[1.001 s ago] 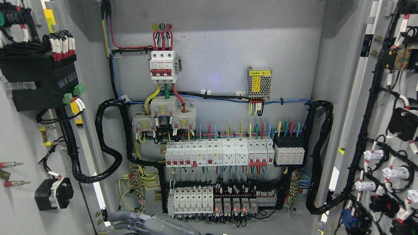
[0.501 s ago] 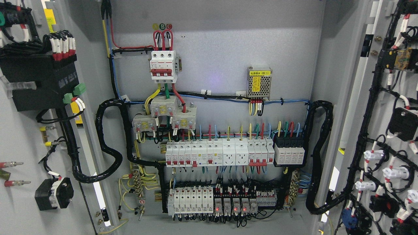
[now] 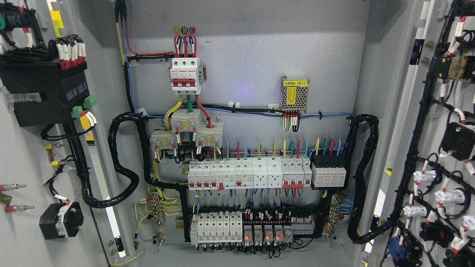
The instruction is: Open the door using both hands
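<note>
Both doors of the grey electrical cabinet stand swung wide. The left door (image 3: 22, 155) fills the picture's left edge, showing its inner face with a black module and wiring. At the right edge the right door (image 3: 438, 122) shows its inner face, carrying black cable bundles and white switch backs. Between them lies the cabinet's back panel (image 3: 252, 48). Neither of my hands nor either arm shows in the head view.
On the back panel sit a red-and-white main breaker (image 3: 184, 76), a small power supply with a yellow label (image 3: 295, 94), rows of white breakers (image 3: 245, 174) and relays with red lights (image 3: 259, 233). Thick black cable looms (image 3: 122, 159) loop to each door.
A second ago a grey arm showed at the bottom edge left of the middle. It dropped out of view by half a second ago; nothing has moved since.
</note>
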`<state>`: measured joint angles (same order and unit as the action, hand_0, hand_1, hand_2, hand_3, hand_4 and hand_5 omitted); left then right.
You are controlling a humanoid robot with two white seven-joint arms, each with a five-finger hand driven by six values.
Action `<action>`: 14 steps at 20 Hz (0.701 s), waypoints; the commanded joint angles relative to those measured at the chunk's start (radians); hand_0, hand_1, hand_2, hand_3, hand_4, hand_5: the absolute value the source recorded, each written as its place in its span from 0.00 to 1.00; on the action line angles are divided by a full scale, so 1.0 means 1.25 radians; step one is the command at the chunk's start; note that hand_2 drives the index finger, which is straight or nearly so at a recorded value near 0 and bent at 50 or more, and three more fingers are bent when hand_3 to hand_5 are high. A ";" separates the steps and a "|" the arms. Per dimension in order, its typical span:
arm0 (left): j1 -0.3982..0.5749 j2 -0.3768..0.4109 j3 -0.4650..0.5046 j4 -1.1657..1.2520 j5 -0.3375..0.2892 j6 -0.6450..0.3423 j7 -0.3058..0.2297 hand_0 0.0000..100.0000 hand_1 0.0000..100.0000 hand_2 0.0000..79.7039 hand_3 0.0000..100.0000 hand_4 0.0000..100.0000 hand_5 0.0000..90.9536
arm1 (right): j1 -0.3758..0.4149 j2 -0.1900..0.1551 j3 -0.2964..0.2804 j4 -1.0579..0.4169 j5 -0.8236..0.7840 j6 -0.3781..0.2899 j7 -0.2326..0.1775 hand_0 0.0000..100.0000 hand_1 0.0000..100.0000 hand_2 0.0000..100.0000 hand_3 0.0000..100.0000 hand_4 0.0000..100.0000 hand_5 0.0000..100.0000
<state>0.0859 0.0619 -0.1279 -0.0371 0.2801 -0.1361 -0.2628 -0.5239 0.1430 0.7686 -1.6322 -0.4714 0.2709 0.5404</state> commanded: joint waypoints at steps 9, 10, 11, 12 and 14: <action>0.000 0.000 0.000 -0.001 0.001 0.000 0.000 0.27 0.01 0.00 0.00 0.00 0.00 | -0.044 0.010 0.108 0.015 -0.013 -0.002 -0.029 0.21 0.07 0.00 0.00 0.00 0.00; 0.000 0.000 0.002 -0.001 0.001 0.000 0.000 0.27 0.01 0.00 0.00 0.00 0.00 | -0.047 0.011 0.108 0.015 -0.014 -0.002 -0.029 0.21 0.07 0.00 0.00 0.00 0.00; 0.000 0.000 0.002 -0.001 0.001 0.000 0.000 0.26 0.01 0.00 0.00 0.00 0.00 | -0.048 0.011 0.109 0.015 -0.013 -0.002 -0.029 0.21 0.07 0.00 0.00 0.00 0.00; 0.000 0.000 0.002 -0.002 0.001 0.000 0.000 0.26 0.01 0.00 0.00 0.00 0.00 | -0.048 0.011 0.108 0.014 -0.013 -0.002 -0.029 0.21 0.07 0.00 0.00 0.00 0.00; 0.000 0.000 0.002 -0.001 0.001 0.000 -0.001 0.26 0.01 0.00 0.00 0.00 0.00 | -0.046 0.011 0.103 0.012 -0.014 -0.002 -0.027 0.21 0.07 0.00 0.00 0.00 0.00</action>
<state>0.0859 0.0616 -0.1268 -0.0375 0.2807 -0.1361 -0.2627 -0.5719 0.1523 0.8624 -1.6218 -0.4873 0.2691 0.5063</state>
